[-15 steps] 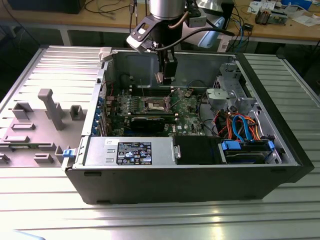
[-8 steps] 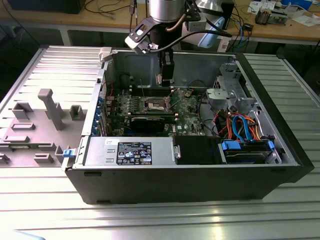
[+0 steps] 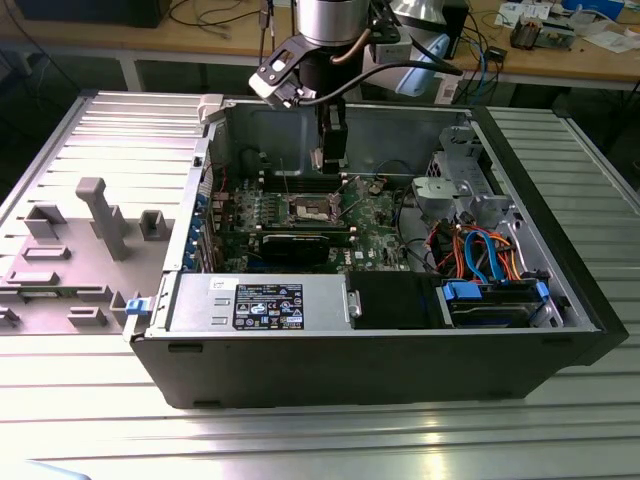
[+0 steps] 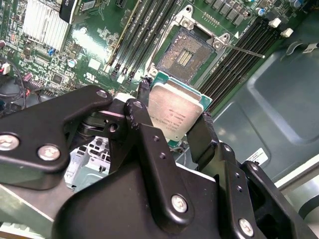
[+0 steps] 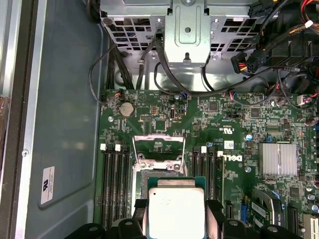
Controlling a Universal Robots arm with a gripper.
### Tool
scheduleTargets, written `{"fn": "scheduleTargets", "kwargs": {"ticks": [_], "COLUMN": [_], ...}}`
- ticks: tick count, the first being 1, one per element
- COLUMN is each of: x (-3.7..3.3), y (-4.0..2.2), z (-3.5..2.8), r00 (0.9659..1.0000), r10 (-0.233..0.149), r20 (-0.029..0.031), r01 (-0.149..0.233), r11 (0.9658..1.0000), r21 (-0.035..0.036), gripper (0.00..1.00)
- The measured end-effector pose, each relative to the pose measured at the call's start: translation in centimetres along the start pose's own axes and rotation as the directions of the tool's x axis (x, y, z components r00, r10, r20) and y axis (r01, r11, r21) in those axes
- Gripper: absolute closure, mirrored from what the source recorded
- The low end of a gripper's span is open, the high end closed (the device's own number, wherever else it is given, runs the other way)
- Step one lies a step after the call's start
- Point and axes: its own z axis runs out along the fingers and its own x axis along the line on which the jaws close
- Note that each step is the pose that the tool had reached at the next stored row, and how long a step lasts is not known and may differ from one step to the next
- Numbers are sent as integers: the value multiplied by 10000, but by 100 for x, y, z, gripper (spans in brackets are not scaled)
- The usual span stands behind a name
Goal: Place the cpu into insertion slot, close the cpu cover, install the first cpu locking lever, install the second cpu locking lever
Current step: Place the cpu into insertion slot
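Here, the gripper (image 4: 174, 107) pinches the cpu (image 4: 175, 117) by two opposite edges between its black fingers (image 4: 202, 134), holding it near the open insertion slot (image 4: 185, 52) but not seated in it. Faint print lines the chip's silver top. The cpu cover (image 5: 159, 135) stands flipped up. At the exterior view's upper centre the arm reaches into the computer case (image 3: 350, 370); a black printed label (image 3: 269, 306) sits on the power supply (image 3: 200, 300).

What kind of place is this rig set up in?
Probably a robotics lab or test workshop: an open computer case sits on a slotted aluminium table, a wooden bench strewn with cables runs behind, and the claw holds the cpu.
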Motion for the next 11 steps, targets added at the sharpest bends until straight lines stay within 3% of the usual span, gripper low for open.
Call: {"fn": "scheduleTargets", "kwargs": {"ticks": [6,11], "x": [0,47], "y": [-1,-20], "z": [0,30], "r00": [10000,10000], "r10": [0,48], "r20": [1,4], "r01": [0,-48], "r11": [10000,10000], "r21": [-1,-1], "gripper": [45,45]}}
